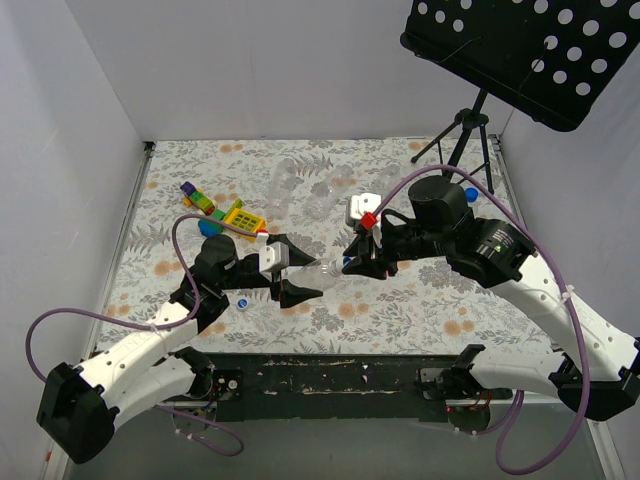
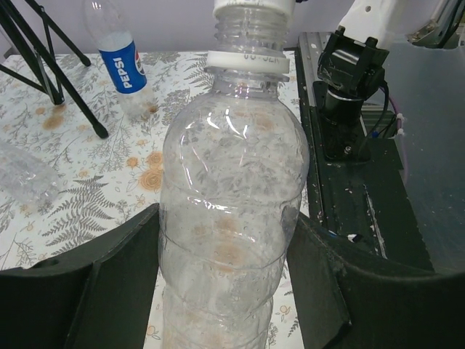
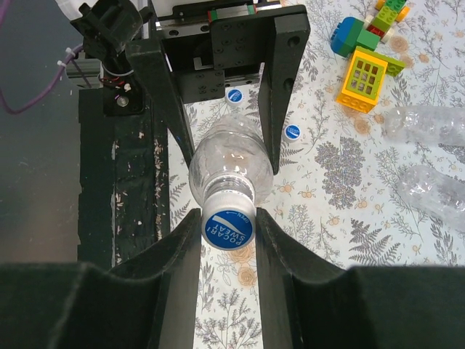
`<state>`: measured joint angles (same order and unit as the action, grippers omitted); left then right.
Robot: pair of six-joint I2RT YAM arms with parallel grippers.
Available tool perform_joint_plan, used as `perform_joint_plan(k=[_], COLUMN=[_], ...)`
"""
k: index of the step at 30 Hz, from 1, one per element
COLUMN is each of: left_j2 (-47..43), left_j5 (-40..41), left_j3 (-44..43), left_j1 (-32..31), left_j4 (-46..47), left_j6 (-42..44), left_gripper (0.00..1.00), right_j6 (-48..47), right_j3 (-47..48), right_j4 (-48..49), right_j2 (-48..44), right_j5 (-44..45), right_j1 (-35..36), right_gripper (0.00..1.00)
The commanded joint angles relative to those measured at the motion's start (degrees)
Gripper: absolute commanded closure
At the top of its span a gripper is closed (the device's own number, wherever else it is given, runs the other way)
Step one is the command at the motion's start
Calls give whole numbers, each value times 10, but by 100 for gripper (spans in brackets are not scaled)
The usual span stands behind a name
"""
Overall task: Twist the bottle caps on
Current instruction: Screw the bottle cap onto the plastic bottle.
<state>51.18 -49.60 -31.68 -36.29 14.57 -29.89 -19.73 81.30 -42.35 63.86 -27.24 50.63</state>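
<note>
A clear label-less bottle (image 1: pixel 318 270) is held level between the two arms above the table's near middle. My left gripper (image 1: pixel 295 270) is shut on its body; in the left wrist view the bottle (image 2: pixel 232 182) fills the space between both black fingers (image 2: pixel 109 283). My right gripper (image 3: pixel 228 233) is shut on the blue-topped white cap (image 3: pixel 228 227), which sits on the bottle's neck (image 3: pixel 231 163). The cap's white skirt (image 2: pixel 252 7) shows at the top edge of the left wrist view. Two loose caps (image 3: pixel 234 95) (image 3: pixel 291 131) lie on the cloth below.
A Pepsi-labelled bottle (image 2: pixel 120 62) stands and other clear bottles (image 3: pixel 429 123) (image 1: pixel 290 185) lie on the floral cloth. Toy blocks (image 1: pixel 225 210) sit at the left. A black tripod (image 1: pixel 465 130) with a perforated music stand (image 1: pixel 520 50) rises at the back right. Another cap (image 1: pixel 242 303) lies near my left arm.
</note>
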Motion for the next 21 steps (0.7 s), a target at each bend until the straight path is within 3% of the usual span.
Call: perform_joint_plan(k=[1, 12, 21], left_j2=[2, 7, 44], left_j5=[-28, -54, -124], left_j3=[-27, -33, -44], left_j1=[-5, -6, -6], left_j4=[7, 5, 27], left_j6=[-6, -17, -50], left_gripper=[77, 82, 83], right_j6=[-11, -82, -161], right_j3=[7, 26, 44], right_j4=[4, -73, -134], right_j2=[5, 36, 77], right_j5=[-18, -65, -112], right_j1=[-3, -3, -3], right_gripper=[91, 91, 91])
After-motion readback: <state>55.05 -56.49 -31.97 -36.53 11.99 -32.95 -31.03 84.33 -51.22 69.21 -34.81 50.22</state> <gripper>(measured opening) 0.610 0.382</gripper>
